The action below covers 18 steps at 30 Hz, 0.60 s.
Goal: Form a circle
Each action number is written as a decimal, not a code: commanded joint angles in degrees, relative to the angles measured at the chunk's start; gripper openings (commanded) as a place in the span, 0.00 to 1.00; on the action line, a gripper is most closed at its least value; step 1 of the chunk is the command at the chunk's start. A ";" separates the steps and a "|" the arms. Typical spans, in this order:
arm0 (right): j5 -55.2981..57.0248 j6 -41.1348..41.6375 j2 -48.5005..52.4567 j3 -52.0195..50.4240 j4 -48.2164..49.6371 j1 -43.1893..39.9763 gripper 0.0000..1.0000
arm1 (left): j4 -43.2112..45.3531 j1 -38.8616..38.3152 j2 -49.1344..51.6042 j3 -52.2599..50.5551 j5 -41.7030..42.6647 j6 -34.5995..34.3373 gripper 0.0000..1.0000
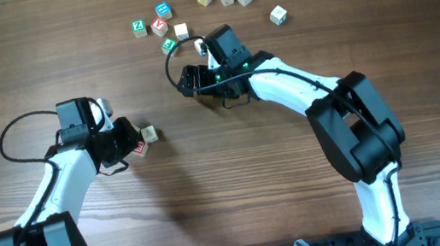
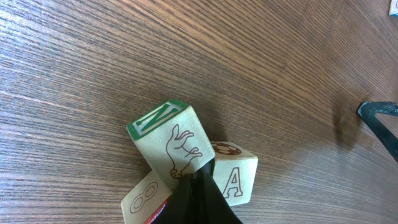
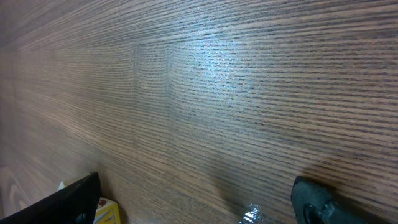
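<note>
Currently, left end effector [image 2: 196,180]: closed tight, empty, tip set against the cubes, lower centre.
right end effector [image 3: 196,202]: spread wide, empty.

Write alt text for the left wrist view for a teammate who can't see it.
Three pale wooden alphabet cubes sit clustered on the wood-grain table: a green N cube, an A cube and a red-edged cube. The left gripper, shut, points into the spot where they meet.

Overhead looks straight down on the whole table [image 1: 37,45]. My left wrist camera sits close over three cubes [image 2: 174,143], shared with overhead; my right skims the table.
</note>
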 commanded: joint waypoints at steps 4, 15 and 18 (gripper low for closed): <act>5.68 0.59 4.02 -3.04 -2.14 -1.05 0.99 | -0.04 -0.13 0.66 0.22 -1.70 -0.55 0.04; 5.70 0.59 4.02 -3.04 -2.12 -1.05 0.99 | -0.04 -0.13 0.63 0.22 -2.01 -1.62 0.04; 5.70 0.59 4.02 -3.04 -2.12 -1.05 0.99 | -0.02 -0.13 0.63 0.22 -1.99 -1.62 0.04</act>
